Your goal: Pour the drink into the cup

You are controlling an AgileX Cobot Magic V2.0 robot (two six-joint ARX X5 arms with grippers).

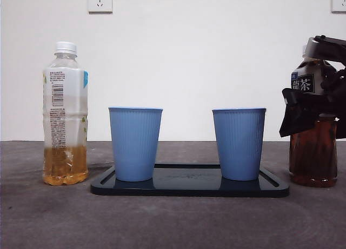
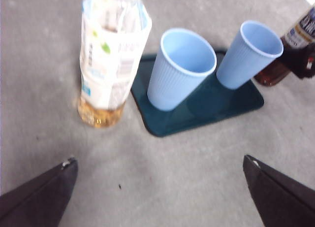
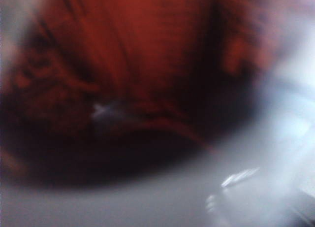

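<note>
Dark brown tea bottle w/ black label [image 1: 313, 152] stands upright, long axis vertical, cap end up, on the grey desk [image 1: 173, 222] just past the right end of the dark flat tray [image 1: 189, 188]. Right gripper [image 1: 316, 100] is at the bottle's upper half, black parts wrapped around the label area from the side; right wrist view is filled w/ blurred red-brown, so bottle is right against that camera. Whether it's clamped tight: can't tell.

Label shows white Chinese char "茶" on black; rest too small to read.

Two light blue ribbed plastic cups sit upright on the tray, mouths up: left cup [image 1: 135, 143], right cup [image 1: 239, 143], apart from each other. Right cup is nearest the dark bottle.

Clear plastic bottle w/ white cap and white label [image 1: 65, 114], amber liquid low inside, stands upright off the tray's left end; barcode & small print, unreadable.

Left gripper [image 2: 160, 187] hangs over bare desk, jaws spread wide, grasping nothing, clear bottle ahead of it.
</note>
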